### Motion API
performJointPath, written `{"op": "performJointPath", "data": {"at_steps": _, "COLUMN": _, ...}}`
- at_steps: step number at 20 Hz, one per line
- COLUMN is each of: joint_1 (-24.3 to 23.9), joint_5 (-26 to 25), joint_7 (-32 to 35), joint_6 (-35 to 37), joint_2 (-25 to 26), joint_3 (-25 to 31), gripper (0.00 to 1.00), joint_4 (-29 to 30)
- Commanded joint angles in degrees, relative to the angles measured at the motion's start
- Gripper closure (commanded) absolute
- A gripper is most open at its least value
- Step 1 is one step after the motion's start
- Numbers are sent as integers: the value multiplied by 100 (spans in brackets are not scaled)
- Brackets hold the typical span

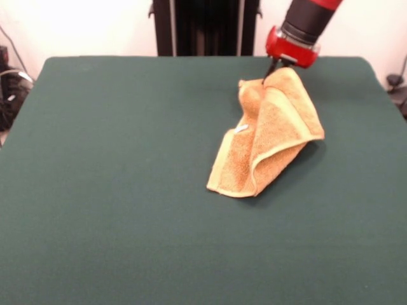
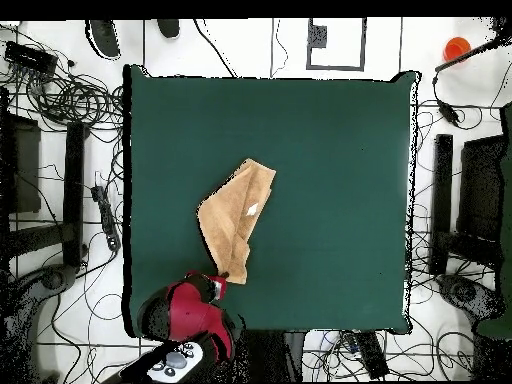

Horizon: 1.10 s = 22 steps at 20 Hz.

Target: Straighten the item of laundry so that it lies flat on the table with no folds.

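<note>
The orange-tan towel [image 1: 273, 136] lies crumpled and folded over itself right of the middle of the dark green table [image 1: 127, 190]. Its paler border shows along the folds, and a small white tag [image 1: 241, 128] sits on its left side. My gripper [image 1: 275, 71] is at the towel's far corner, shut on it and holding that corner up in a peak, while the rest drapes down to the table. In the overhead view the towel [image 2: 238, 218] runs diagonally on the table [image 2: 340, 180], with the gripper [image 2: 222, 282] at its lower end and the red arm [image 2: 190, 315] behind it.
The black pedestal [image 1: 203, 25] stands at the table's far side. Cables and dark equipment [image 2: 70, 100] lie on the floor around the table. A small orange object [image 2: 456, 47] sits off the table's corner.
</note>
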Motion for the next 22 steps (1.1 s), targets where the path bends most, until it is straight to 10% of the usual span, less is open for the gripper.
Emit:
{"op": "performJointPath", "data": {"at_steps": 1, "joint_1": 106, "joint_5": 370, "joint_7": 1583, "joint_6": 414, "joint_2": -6, "joint_3": 706, "gripper": 100, "joint_4": 89}}
{"op": "performJointPath", "data": {"at_steps": 22, "joint_1": 225, "joint_5": 465, "joint_7": 1636, "joint_6": 459, "joint_2": 38, "joint_3": 631, "gripper": 100, "joint_4": 61}}
